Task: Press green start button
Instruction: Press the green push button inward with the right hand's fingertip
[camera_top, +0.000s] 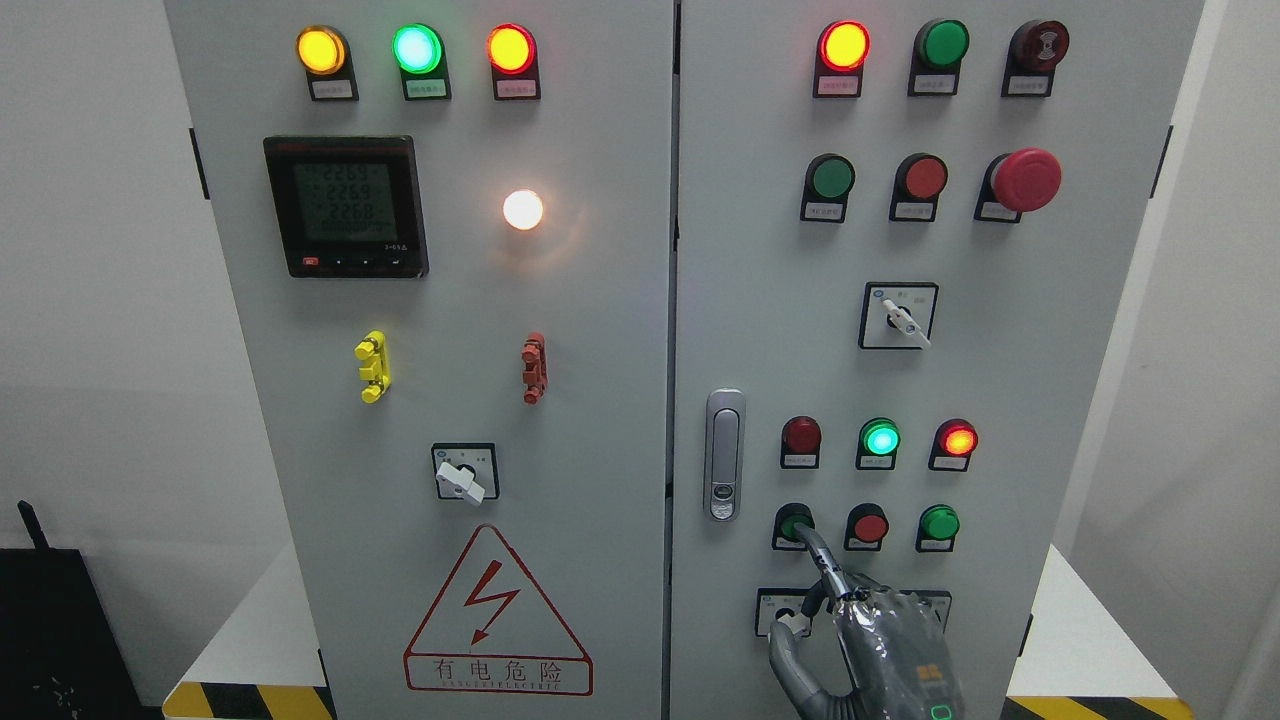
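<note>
A grey electrical cabinet (620, 330) fills the head view. On its right door's lowest button row, a green push button (793, 521) sits at the left, with a red button (868, 527) and another green button (938, 523) to its right. My right hand (880, 640) comes up from the bottom edge in front of the right door. Its index finger (815, 548) is stretched out, with the tip touching the left green button. The other fingers are curled and hold nothing. The left arm is out of view.
Above that row are a dark red lamp (801, 435), a lit green lamp (880, 438) and a lit red lamp (957, 440). A door handle (724, 455) stands left of the buttons. A rotary switch (785, 612) is partly hidden behind my hand. A red emergency stop (1025, 180) sits higher up.
</note>
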